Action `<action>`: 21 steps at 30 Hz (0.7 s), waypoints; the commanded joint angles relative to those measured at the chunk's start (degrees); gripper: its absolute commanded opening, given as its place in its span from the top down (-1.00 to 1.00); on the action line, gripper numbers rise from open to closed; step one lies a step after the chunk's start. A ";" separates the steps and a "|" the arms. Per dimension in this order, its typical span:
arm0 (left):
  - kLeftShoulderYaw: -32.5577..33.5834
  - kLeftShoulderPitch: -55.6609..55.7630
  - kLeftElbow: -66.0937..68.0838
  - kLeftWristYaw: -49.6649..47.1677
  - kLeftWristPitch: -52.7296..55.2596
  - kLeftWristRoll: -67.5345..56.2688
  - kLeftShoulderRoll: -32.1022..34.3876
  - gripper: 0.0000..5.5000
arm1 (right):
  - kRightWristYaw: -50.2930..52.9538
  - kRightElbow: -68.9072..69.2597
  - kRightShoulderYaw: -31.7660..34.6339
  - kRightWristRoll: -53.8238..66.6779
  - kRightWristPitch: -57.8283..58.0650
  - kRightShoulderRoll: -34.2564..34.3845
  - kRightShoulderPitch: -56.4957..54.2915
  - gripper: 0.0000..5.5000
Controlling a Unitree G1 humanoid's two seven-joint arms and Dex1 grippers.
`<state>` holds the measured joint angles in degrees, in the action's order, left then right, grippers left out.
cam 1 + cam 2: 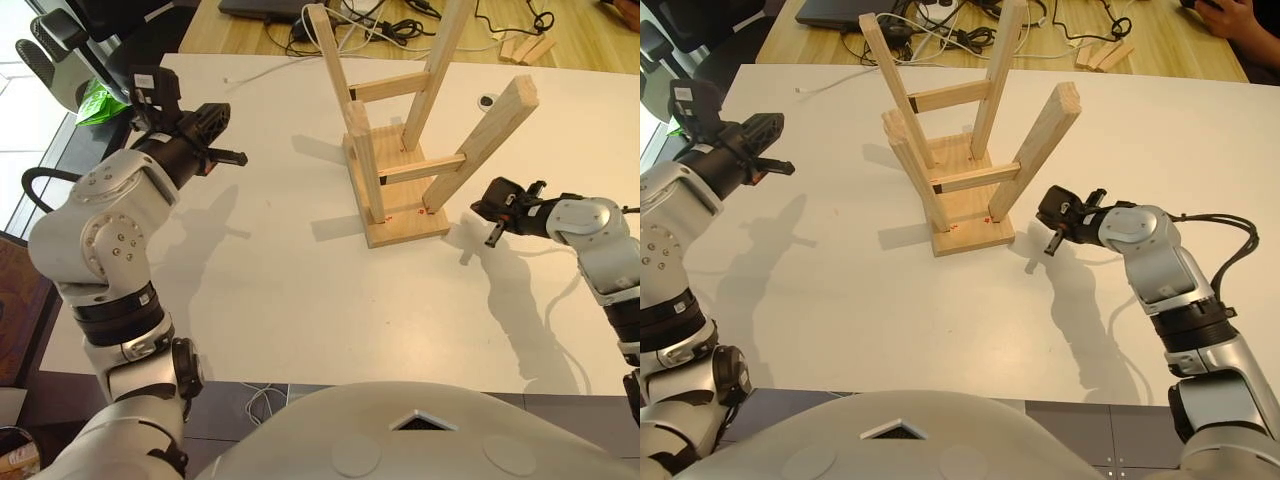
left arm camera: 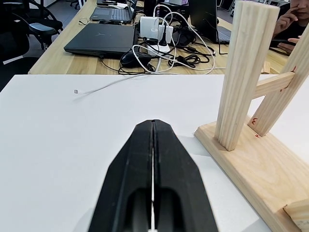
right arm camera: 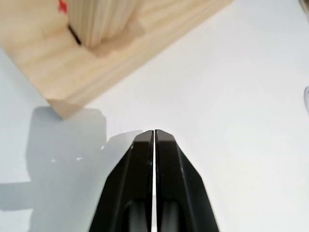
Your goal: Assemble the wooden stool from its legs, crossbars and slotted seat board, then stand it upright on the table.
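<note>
- The pale wooden stool [image 1: 366, 165] sits upside down at upper centre of the head views. Its slotted seat board [image 1: 408, 228] lies flat on the white table [image 1: 300, 290], with the legs [image 1: 482, 140] pointing up and the crossbars [image 1: 425, 167] between them.
- The left gripper [image 1: 238, 158], at upper left, hovers well apart from the stool, its black fingers pressed together on nothing.
- The right gripper [image 1: 492, 238], at centre right, hangs just beside the seat board's corner, clenched and empty.

The stool [image 1: 405, 228] is sitting seat-down, legs up, on the table [image 1: 300, 300]. The left gripper [image 1: 235, 157] is hanging well to its left and the right gripper [image 1: 491, 240] just to its right. A laptop [image 2: 101, 41] is lying on the desk behind.
</note>
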<state>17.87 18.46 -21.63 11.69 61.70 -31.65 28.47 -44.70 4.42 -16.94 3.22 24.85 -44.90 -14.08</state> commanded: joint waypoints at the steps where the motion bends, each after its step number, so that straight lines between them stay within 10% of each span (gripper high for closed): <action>1: 0.17 -0.94 -0.30 0.29 0.01 0.53 0.53 1.00 | -4.41 15.22 5.79 11.66 6.30 1.35 4.88 0.98; 13: -0.93 -0.98 -1.74 -0.92 0.45 0.63 -2.53 1.00 | 24.34 11.31 5.16 3.84 10.01 22.43 11.29 0.98; 21: -0.84 -1.16 -1.99 -1.04 0.43 0.78 -2.61 1.00 | 43.79 -7.05 14.44 -10.78 0.91 18.54 2.44 0.98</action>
<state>17.16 17.26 -23.39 10.78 61.68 -31.00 26.03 -7.06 2.79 -6.20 -4.23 29.59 -25.36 -7.41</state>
